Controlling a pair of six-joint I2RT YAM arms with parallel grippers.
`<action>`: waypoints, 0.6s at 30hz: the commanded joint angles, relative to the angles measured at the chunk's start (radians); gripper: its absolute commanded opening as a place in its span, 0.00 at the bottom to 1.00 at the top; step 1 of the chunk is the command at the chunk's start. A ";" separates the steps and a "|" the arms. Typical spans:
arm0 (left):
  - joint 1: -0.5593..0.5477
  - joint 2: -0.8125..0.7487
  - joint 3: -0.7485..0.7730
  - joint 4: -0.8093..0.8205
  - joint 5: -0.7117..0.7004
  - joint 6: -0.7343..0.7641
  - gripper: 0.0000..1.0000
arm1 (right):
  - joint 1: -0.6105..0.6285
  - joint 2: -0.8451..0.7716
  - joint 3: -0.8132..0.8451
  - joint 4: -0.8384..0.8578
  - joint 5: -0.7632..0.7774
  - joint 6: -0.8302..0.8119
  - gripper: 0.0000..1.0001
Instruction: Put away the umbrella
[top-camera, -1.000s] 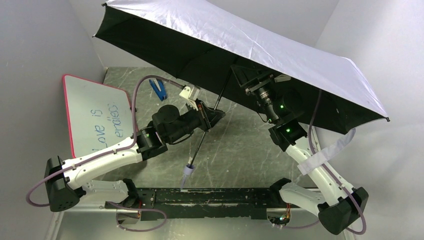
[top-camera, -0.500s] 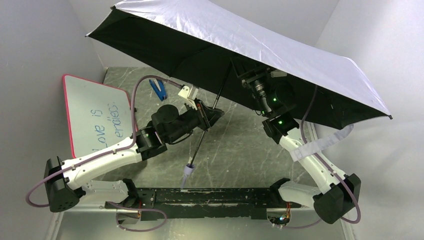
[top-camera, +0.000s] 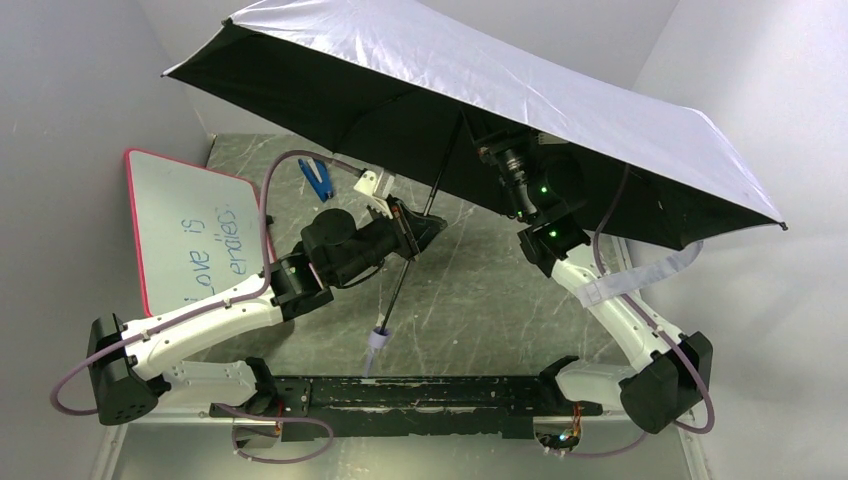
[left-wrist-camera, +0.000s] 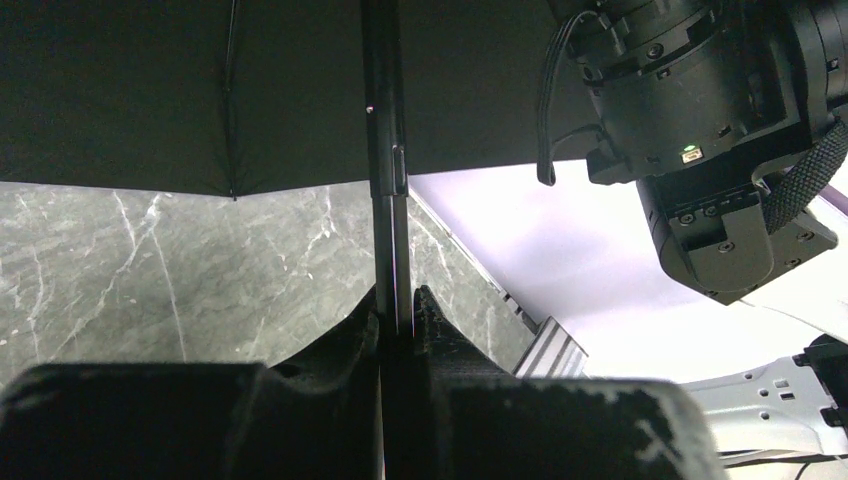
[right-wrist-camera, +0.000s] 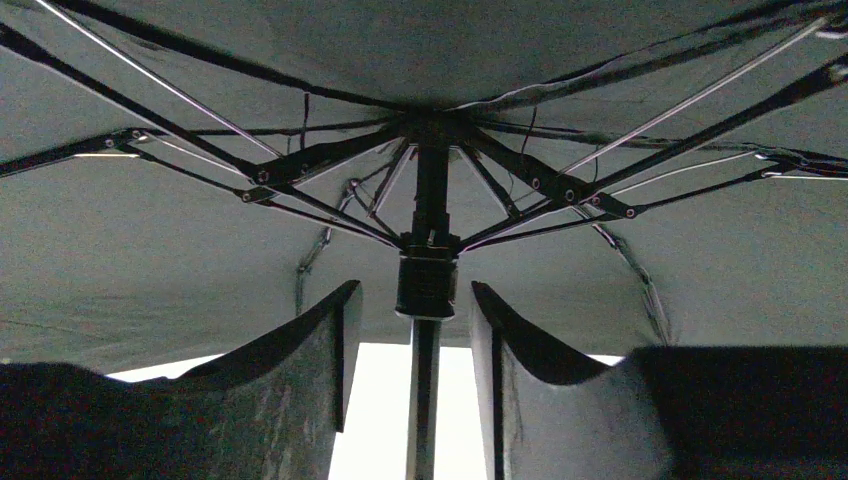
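The umbrella (top-camera: 520, 90) is spread open above the table, pale lavender-white on top and black underneath. Its thin black shaft (top-camera: 400, 285) slants down to a small lavender handle (top-camera: 376, 345), and its strap (top-camera: 640, 280) hangs across the right arm. My left gripper (top-camera: 418, 232) is shut on the shaft (left-wrist-camera: 385, 150) partway up, with both jaws pressed against it at the left gripper (left-wrist-camera: 397, 305). My right gripper (right-wrist-camera: 418, 300) is up under the canopy. It is open, its fingers either side of the shaft just below the black runner (right-wrist-camera: 427, 285), with a gap on both sides.
A red-edged whiteboard (top-camera: 190, 235) with blue writing lies at the left of the marbled table (top-camera: 480, 300). A blue clip-like object (top-camera: 318, 178) sits to the right of it. A black rail (top-camera: 420, 395) runs along the near edge. Grey walls close in on both sides.
The right arm has reached further up and left under the canopy, and its jaws have narrowed around the shaft. The canopy has swung slightly left. The left arm has held still.
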 joint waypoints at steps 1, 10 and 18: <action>-0.007 -0.033 -0.006 0.058 0.069 0.047 0.05 | -0.004 0.018 0.039 0.037 0.000 0.008 0.45; -0.006 -0.042 -0.016 0.057 0.065 0.047 0.05 | -0.004 0.048 0.057 0.038 -0.007 0.012 0.38; -0.007 -0.038 -0.016 0.059 0.065 0.047 0.05 | -0.003 0.043 0.054 0.024 -0.033 -0.028 0.00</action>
